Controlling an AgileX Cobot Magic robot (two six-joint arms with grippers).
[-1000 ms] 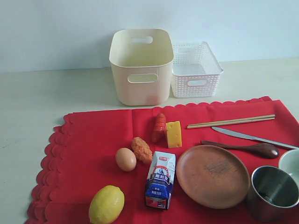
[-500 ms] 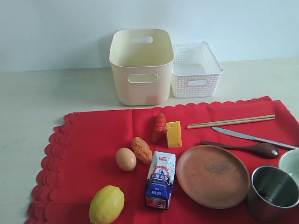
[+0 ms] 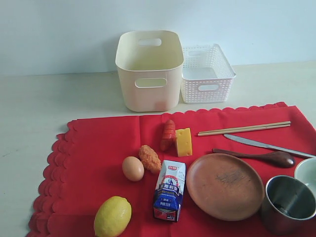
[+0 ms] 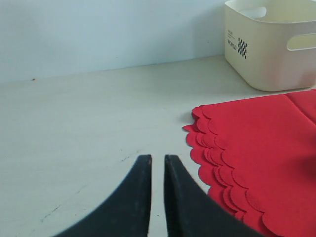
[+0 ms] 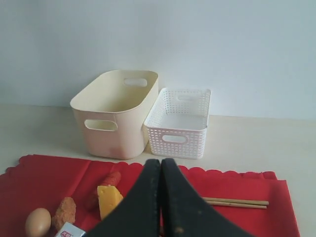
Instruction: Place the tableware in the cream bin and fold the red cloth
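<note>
Tabletop (image 3: 29, 108) unchanged since before: red cloth (image 3: 98, 143) and cream bin (image 3: 148, 94) unmoved, left jaw part open, right clenched, both empty.

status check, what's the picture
Left gripper part open, right gripper shut, empty. Tableware on red cloth; cream bin looks empty. Milk carton, lemon on cloth too.

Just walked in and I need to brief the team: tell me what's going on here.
Nothing is being handled yet. The left claw is part open and the right claw is closed, both empty. The plate, spoon, knife, chopsticks, cup and bowl sit on the red cloth, which lies spread flat. The cream bin stands beyond the cloth, no tableware visible inside.
</note>
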